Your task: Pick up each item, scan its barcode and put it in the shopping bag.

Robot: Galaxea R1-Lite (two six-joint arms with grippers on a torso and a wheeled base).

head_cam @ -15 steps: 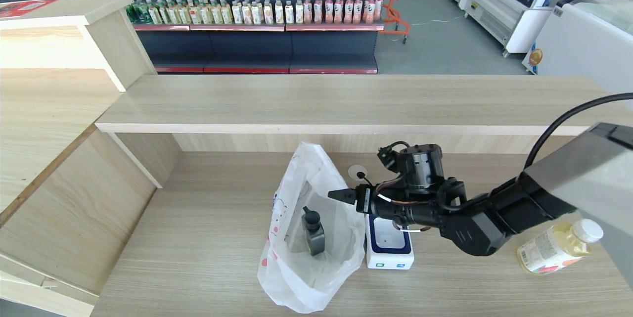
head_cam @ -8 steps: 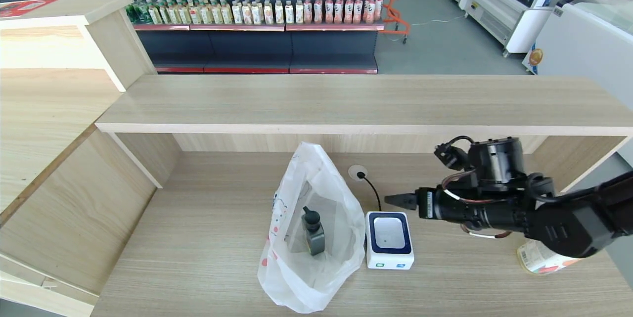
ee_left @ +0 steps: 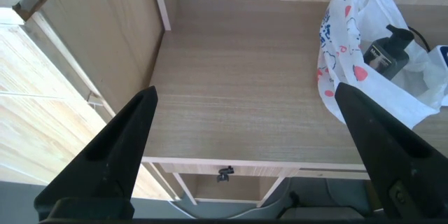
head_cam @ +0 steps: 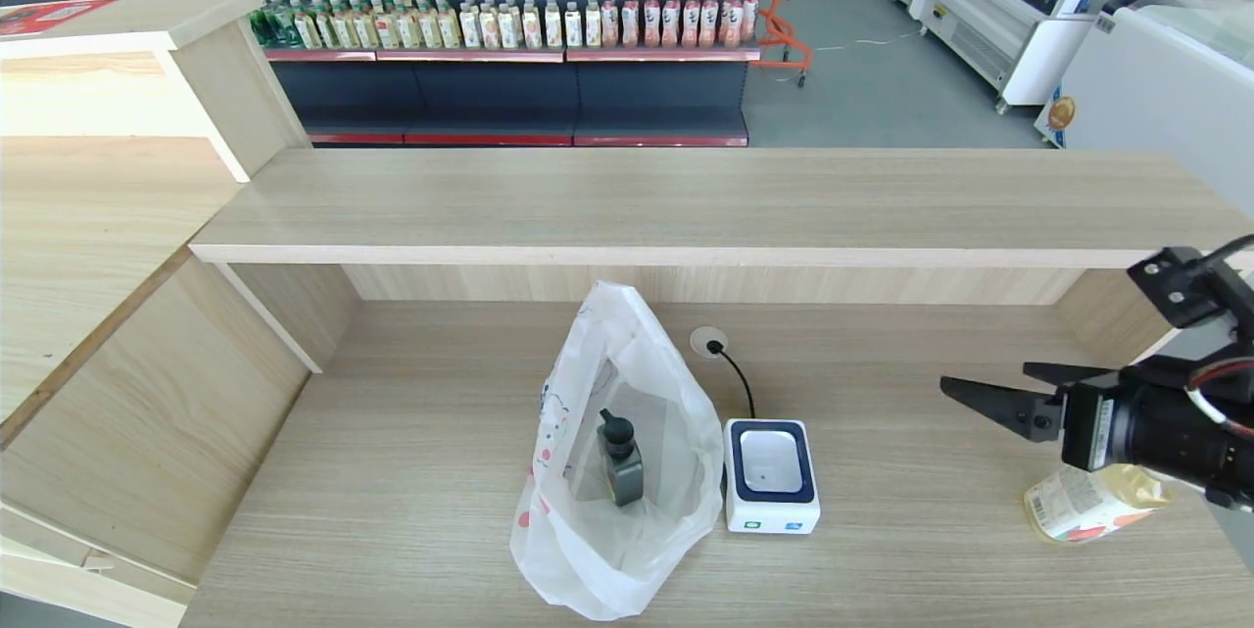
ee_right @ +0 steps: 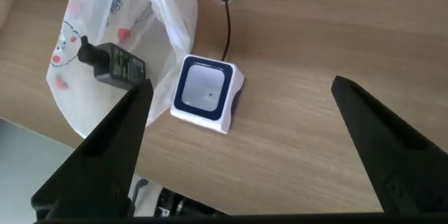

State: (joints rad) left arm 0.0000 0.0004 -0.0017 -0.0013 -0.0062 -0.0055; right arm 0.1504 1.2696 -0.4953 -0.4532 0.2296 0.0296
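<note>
A white plastic shopping bag [head_cam: 588,530] stands open on the lower counter, with a dark pump bottle [head_cam: 620,463] upright inside it. Touching the bag's right side is a white and blue barcode scanner [head_cam: 771,476]. A yellow drink bottle [head_cam: 1078,507] lies on its side near the counter's right end, its cap end hidden by my right arm. My right gripper [head_cam: 985,381] hovers open and empty just above that bottle. From the right wrist, the right gripper [ee_right: 241,84] looks down on the scanner [ee_right: 205,92] and bag [ee_right: 164,14]. My left gripper [ee_left: 245,92] is open and empty, left of the bag [ee_left: 343,56].
A raised wooden ledge [head_cam: 686,207] runs behind the lower counter, with a side wall [head_cam: 167,422] at the left. The scanner's black cable [head_cam: 737,375] leads to a grommet. Bare counter lies between the scanner and the yellow bottle. Store shelves and coolers stand beyond.
My right arm has drawn back to the right, from over the bag and scanner to above the yellow bottle, now partly covering it. The bag and pump bottle stay put.
</note>
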